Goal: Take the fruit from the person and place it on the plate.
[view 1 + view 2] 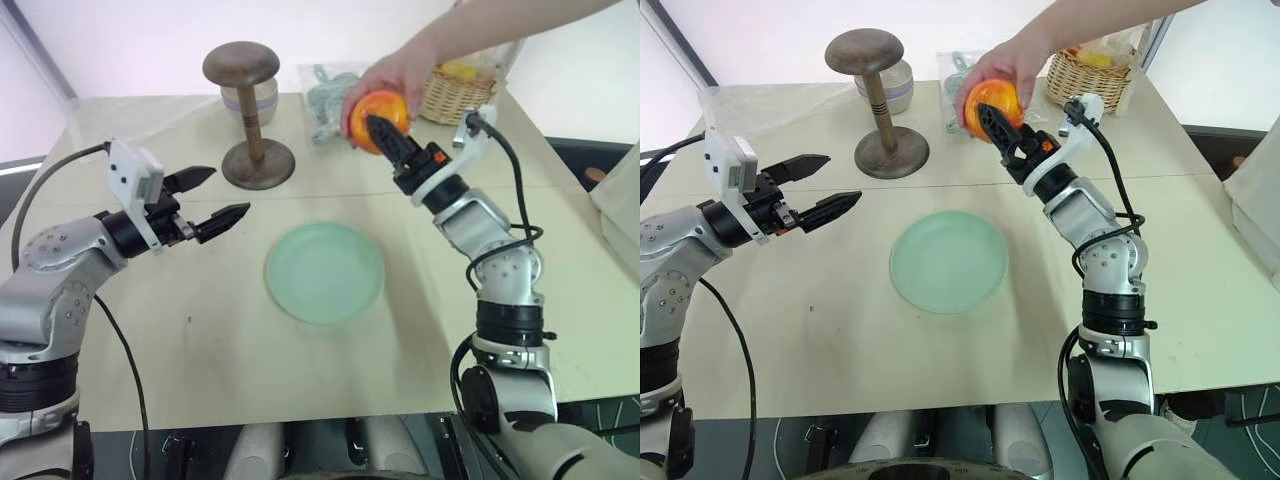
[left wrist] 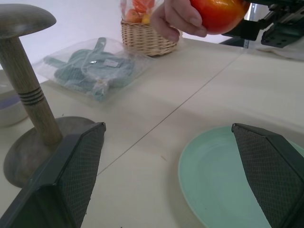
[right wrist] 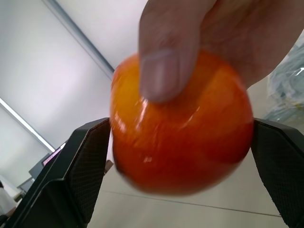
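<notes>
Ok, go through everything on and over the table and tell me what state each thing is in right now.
fruit: held in the air by the person's hand, between the right hand's fingers.
right hand: open, around the fruit.
left hand: open, empty.
plate: empty.
wicker basket: holds wrapped fruit.

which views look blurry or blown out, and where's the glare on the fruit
Right wrist view: the fruit and the person's hand are soft, too close to the lens, with pale glare streaks across the fruit's skin. Left wrist view: the left end effector fingers are dark and soft-edged up close; the basket is clearer. Both eye views: the background behind the table is washed out white.
</notes>
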`<state>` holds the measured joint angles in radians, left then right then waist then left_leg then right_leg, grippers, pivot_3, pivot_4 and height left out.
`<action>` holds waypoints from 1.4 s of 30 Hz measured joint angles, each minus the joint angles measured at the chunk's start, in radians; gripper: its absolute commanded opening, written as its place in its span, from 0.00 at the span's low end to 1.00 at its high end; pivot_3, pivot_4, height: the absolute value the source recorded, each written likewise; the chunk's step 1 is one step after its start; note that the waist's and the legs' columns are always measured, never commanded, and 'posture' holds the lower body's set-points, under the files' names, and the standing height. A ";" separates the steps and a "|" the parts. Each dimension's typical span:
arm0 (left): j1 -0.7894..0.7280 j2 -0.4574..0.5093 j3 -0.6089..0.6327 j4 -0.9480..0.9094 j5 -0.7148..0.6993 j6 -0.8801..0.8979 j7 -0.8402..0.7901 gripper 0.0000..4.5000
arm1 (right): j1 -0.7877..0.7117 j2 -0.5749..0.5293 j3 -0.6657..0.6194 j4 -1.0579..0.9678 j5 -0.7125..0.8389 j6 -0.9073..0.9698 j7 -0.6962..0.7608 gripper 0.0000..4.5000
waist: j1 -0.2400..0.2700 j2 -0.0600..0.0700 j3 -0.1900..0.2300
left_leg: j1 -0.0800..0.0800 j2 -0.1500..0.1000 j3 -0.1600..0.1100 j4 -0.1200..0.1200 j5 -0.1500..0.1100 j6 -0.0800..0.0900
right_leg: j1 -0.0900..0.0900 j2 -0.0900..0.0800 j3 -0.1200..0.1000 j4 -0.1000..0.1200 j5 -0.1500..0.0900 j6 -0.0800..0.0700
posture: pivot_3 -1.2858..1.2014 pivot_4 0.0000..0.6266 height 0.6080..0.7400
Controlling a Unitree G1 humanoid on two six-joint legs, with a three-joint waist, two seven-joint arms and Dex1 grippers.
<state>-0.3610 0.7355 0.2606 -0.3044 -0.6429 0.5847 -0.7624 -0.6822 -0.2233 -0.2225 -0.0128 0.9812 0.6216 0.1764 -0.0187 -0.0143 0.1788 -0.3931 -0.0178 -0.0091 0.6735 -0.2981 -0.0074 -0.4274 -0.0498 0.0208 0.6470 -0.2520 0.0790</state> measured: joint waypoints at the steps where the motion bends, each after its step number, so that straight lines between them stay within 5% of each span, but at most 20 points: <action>1: 0.000 0.000 0.000 -0.001 0.000 0.000 0.001 0.99 | -0.002 0.001 -0.004 0.007 -0.006 -0.002 0.002 1.00 | 0.000 0.000 0.000 | 0.000 0.000 0.000 0.000 0.000 0.000 | 0.000 0.000 0.000 0.000 0.000 0.000 | 0.52 0.24 1.00; 17: 0.000 0.000 0.000 -0.005 -0.001 0.000 0.013 0.99 | -0.029 0.033 -0.019 0.038 -0.073 -0.021 0.017 1.00 | -0.001 0.000 0.000 | 0.000 -0.001 0.000 -0.006 0.001 -0.001 | -0.002 0.000 0.000 -0.002 0.000 0.000 | 0.52 0.24 1.00; 21: 0.000 0.000 0.000 -0.005 -0.001 0.000 0.016 1.00 | -0.036 0.043 -0.019 0.039 -0.086 -0.024 0.018 0.69 | -0.001 0.000 0.000 | 0.000 -0.001 0.000 -0.006 0.001 -0.001 | -0.002 -0.001 0.000 -0.002 0.000 0.000 | 0.52 0.24 1.00; 42: 0.006 -0.004 -0.003 -0.010 -0.001 -0.001 0.016 1.00 | -0.028 0.012 -0.008 -0.022 -0.123 0.006 -0.004 0.69 | -0.001 0.000 0.000 | 0.000 -0.001 0.000 -0.007 0.001 -0.001 | -0.003 -0.001 0.000 -0.002 0.000 0.000 | 0.52 0.24 1.00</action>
<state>-0.3547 0.7314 0.2577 -0.3148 -0.6435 0.5840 -0.7464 -0.7105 -0.2114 -0.2307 -0.0353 0.8578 0.6277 0.1727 -0.0193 -0.0142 0.1789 -0.3930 -0.0185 -0.0087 0.6669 -0.2974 -0.0085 -0.4301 -0.0505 0.0212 0.6451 -0.2520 0.0787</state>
